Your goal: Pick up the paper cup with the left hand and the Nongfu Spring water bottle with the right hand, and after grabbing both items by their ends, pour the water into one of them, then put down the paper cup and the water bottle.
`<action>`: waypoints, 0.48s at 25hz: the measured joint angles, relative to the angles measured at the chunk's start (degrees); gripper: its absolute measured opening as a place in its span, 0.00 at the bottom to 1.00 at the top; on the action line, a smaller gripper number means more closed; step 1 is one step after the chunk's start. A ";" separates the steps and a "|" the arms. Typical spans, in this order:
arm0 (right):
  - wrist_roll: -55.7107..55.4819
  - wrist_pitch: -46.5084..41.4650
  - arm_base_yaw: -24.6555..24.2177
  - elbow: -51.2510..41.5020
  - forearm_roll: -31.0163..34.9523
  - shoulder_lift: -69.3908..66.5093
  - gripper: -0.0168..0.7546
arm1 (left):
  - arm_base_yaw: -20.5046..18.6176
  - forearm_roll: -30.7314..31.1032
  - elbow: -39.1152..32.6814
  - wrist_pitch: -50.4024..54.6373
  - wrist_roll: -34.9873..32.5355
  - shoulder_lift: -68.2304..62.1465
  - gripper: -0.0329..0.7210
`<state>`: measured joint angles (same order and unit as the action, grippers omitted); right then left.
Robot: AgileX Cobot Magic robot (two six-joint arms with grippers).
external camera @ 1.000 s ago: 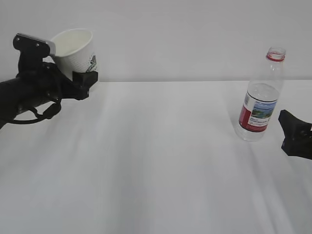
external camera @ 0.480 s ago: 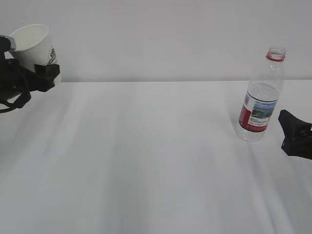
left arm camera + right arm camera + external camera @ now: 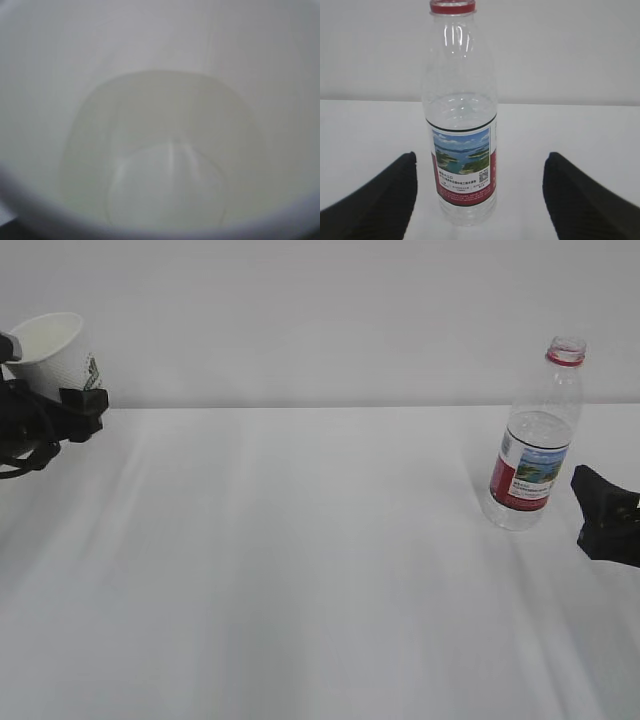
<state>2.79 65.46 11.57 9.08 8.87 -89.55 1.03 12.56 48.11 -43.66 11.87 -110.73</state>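
Far left of the Nongfu Spring water bottle, which stands upright on the table, the left hand clamps the tilted paper cup, while the right hand waits open, fingers pointing at the bottle.

A white table fills the lower part of the exterior view. Behind its far edge rises a plain pale wall, seemingly bare, though glare softens it.
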 joint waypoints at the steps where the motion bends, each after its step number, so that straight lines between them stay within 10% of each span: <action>1: 0.00 0.00 0.00 0.00 0.00 0.00 0.78 | 0.00 0.00 0.00 -0.29 0.00 -0.67 0.70; 12: 0.00 0.00 0.00 0.00 0.00 0.00 0.78 | 0.00 -0.03 0.00 -9.01 0.00 -8.65 0.70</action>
<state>2.79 65.46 11.57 9.08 8.87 -89.55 1.03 12.52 48.11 -52.68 11.87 -119.38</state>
